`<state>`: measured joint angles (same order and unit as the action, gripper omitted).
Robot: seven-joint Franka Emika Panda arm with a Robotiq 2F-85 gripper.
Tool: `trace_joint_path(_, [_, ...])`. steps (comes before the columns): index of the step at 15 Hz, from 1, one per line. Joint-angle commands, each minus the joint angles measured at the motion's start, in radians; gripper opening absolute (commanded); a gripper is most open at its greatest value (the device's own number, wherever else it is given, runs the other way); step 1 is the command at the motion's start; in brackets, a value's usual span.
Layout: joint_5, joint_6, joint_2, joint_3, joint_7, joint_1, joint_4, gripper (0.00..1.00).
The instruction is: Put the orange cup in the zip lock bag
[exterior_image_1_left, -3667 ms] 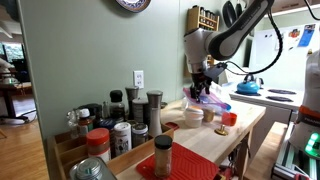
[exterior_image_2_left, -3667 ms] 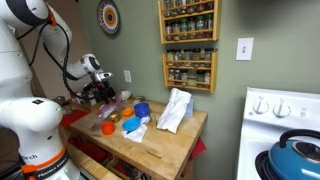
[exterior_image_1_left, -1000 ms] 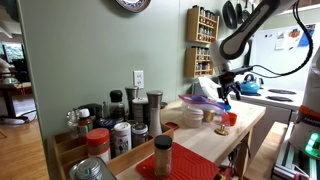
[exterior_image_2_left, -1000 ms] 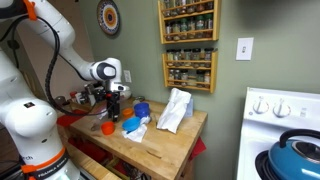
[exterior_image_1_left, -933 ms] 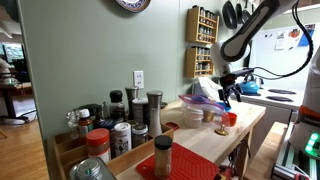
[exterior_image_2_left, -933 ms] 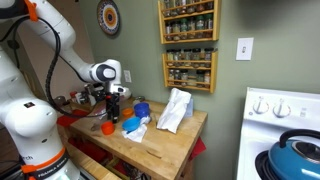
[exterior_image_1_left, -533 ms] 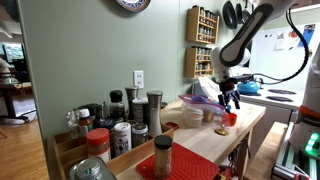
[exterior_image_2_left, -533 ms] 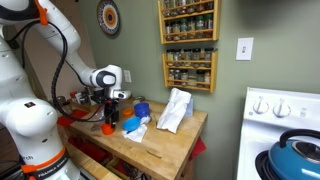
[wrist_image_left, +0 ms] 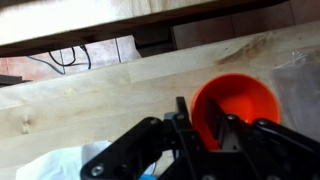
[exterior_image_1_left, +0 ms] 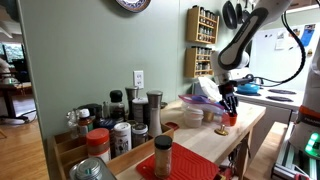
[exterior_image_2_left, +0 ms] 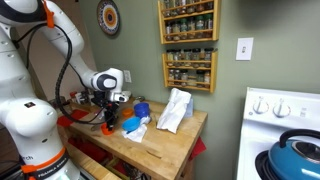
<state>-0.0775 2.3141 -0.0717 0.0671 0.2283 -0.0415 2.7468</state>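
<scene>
The orange cup (exterior_image_2_left: pixel 107 128) stands upright at the left end of the table (exterior_image_2_left: pixel 165 152), near the edge. The claw (wrist_image_left: pixel 203 128) is right on top of it, jaws narrow but with a gap. Wrist view shows one finger outside the cup's wall and one inside, with the wall between them. It doesn't look clamped yet.

Risks as I see them:
- It's a rim pinch on a thin round wall. If the fingers aren't deep enough, the cup pivots or pops out on lift. It looks like light plastic, so it likely skids easily too.
- If the outer finger lands on the rim instead of past it, it tips the cup or shoves it toward the table edge. There's little room there.
- The bag (exterior_image_2_left: pixel 133 124) lies slumped just left of the cup, near the white tubs. I can't tell whether its mouth is open. If it's flat, the cup just pushes the film around or ends up on top.
- The bag is limp and nothing pins it, so a sideways push probably drags it into the tubs.
</scene>
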Motion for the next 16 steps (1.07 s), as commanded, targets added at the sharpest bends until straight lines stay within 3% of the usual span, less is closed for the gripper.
trace_joint_path(1, [-0.047,0.011,-0.001,-0.003,-0.049,-0.010,-0.001,0.00])
trace_joint_path(8, [-0.066,-0.036,-0.090,-0.006,-0.122,-0.010,-0.016,0.01])
trace_joint_path(16, [0.098,-0.184,-0.369,0.033,0.004,0.009,-0.069,0.01])
